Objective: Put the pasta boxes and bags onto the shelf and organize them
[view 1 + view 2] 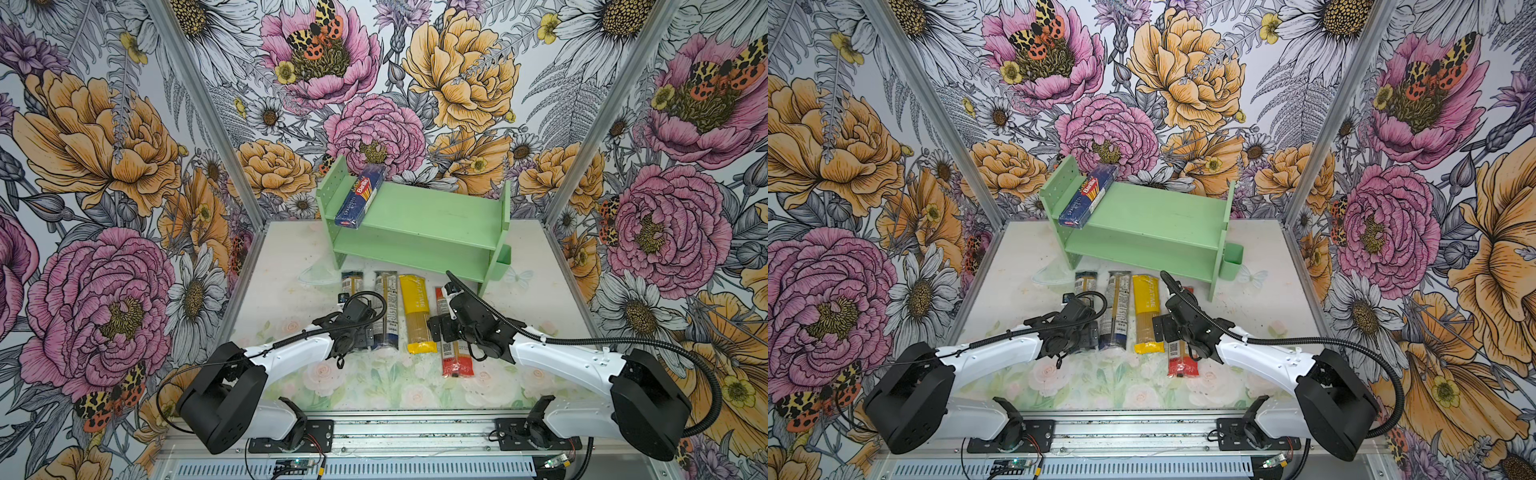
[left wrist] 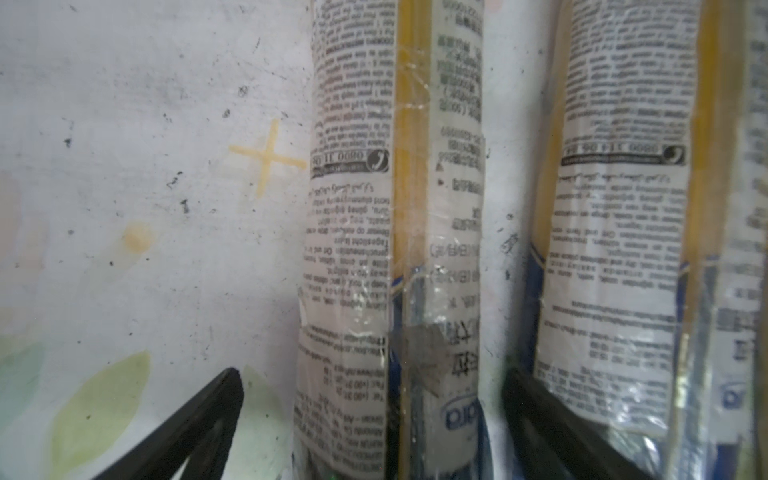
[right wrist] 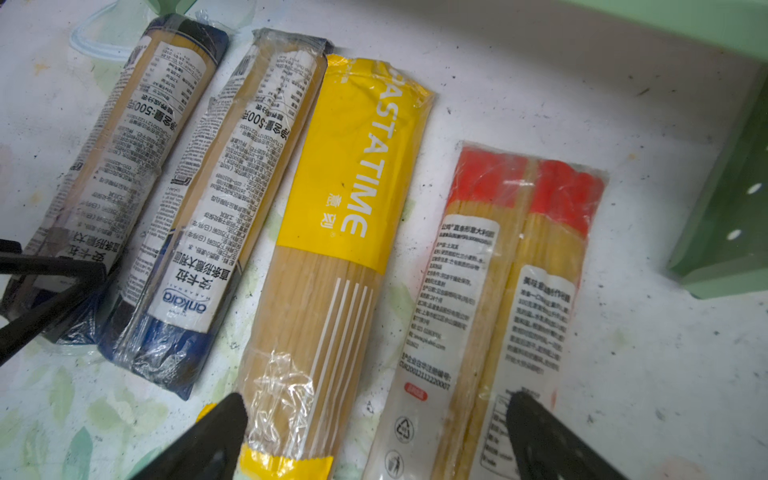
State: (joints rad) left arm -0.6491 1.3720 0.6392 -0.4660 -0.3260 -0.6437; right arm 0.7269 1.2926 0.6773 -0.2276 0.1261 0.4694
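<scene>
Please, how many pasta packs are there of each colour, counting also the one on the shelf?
Dark blue box: 1
Navy-ended clear bags: 2
Yellow bag: 1
Red-ended clear bag: 1
Total: 5

Barilla box at left end of shelf top, side bin on shelf's right side, before shelf on table, left to right: first bag, second bag, Pastatime bag, last bag

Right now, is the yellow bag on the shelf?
No, the yellow bag lies on the table in front of the shelf, whose top tier holds only the dark blue Barilla box.
</scene>
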